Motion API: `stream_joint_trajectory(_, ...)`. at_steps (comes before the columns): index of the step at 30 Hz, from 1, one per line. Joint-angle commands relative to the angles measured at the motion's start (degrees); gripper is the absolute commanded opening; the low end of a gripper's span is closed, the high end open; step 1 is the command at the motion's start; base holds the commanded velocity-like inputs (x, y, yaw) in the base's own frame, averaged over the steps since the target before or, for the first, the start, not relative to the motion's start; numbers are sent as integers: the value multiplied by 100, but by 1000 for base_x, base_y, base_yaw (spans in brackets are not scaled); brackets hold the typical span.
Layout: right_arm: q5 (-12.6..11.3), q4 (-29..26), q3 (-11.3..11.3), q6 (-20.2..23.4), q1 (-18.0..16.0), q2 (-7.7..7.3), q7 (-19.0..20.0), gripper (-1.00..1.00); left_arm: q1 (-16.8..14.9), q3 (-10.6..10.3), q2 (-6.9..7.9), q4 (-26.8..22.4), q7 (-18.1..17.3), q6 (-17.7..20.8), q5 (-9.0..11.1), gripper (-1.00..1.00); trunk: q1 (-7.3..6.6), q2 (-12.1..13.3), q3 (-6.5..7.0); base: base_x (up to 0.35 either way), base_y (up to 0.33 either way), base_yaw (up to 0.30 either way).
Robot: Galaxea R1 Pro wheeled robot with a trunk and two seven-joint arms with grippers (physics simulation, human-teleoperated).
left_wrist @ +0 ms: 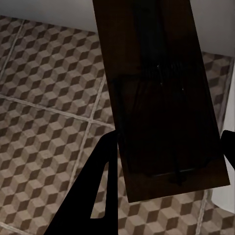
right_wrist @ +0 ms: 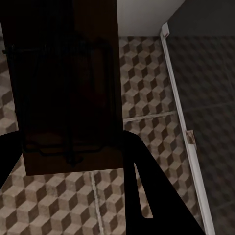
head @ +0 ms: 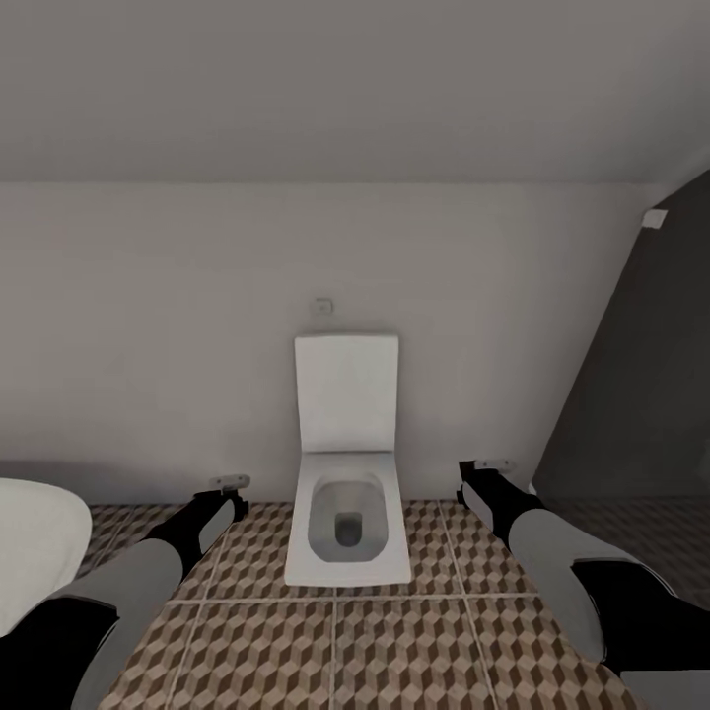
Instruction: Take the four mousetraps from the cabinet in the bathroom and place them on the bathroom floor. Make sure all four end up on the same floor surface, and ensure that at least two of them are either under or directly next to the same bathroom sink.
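- Head view: a white square-edged toilet is faced straight ahead, set against the far wall, with the cube-patterned bathroom floor spread in front of it. Both arms are held forward and low. The left gripper is seen left of the toilet bowl and the right gripper right of it. A white rounded edge, probably the sink, is caught at the near left, and a dark panel stands at the right. How the jaws stand cannot be told from here, since the grippers are small and seen from behind.
- Left wrist view: a dark-brown mousetrap with thin metal wire parts is held up above the tiles. A dark finger is seen at one long edge and a second at the opposite edge, so the left gripper is judged to be clamped across the board.
- Right wrist view: a second mousetrap is held likewise, with dark fingers at its near end; the right gripper is taken to be closed around it. A pale threshold strip divides the patterned tiles from a darker floor.
- Risk: if the traps are released here, the sink condition may be missed. A drop on the darker floor would split the floor surfaces. A release from height could let a board bounce or flip.
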Motion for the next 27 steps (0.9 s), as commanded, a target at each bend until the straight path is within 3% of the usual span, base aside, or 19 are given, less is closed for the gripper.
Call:
stream_joint_trajectory(1, -16, -9, 14, 35, -2, 2, -14, -100, -2, -53, 6, -13, 55, 37, 41, -100, 22, -45, -24, 0, 0, 0)
stream_joint_trajectory(27, -35, -3, 10, 26, 7, 30, 3, -100, -2, -70, -1, 19, 36, 12, 38, -100, 593, -1088, -491, 0, 0, 0)
